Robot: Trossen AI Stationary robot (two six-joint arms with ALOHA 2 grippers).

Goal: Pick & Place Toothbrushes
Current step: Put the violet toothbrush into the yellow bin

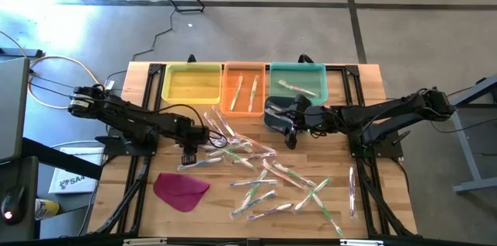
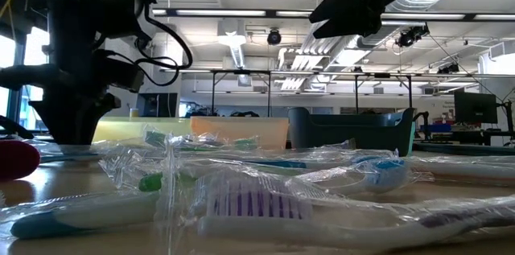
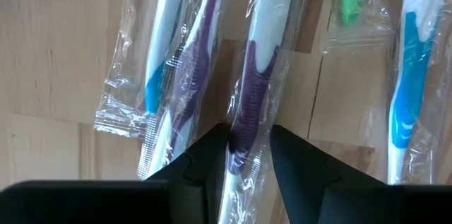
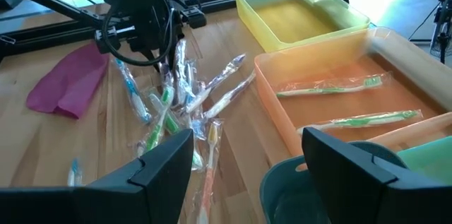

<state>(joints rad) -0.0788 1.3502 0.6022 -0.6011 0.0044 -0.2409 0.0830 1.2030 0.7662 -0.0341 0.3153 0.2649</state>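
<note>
The left gripper (image 3: 244, 155) is part open around a purple-and-white wrapped toothbrush (image 3: 248, 83) mid-table (the right gripper (image 4: 247, 157) hangs wide apart).

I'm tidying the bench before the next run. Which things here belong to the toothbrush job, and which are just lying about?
Job:
toothbrushes
purple toothbrush between the left gripper fingers
right gripper, open
yellow bin, orange bin, green bin

Lying about:
magenta cloth
</note>
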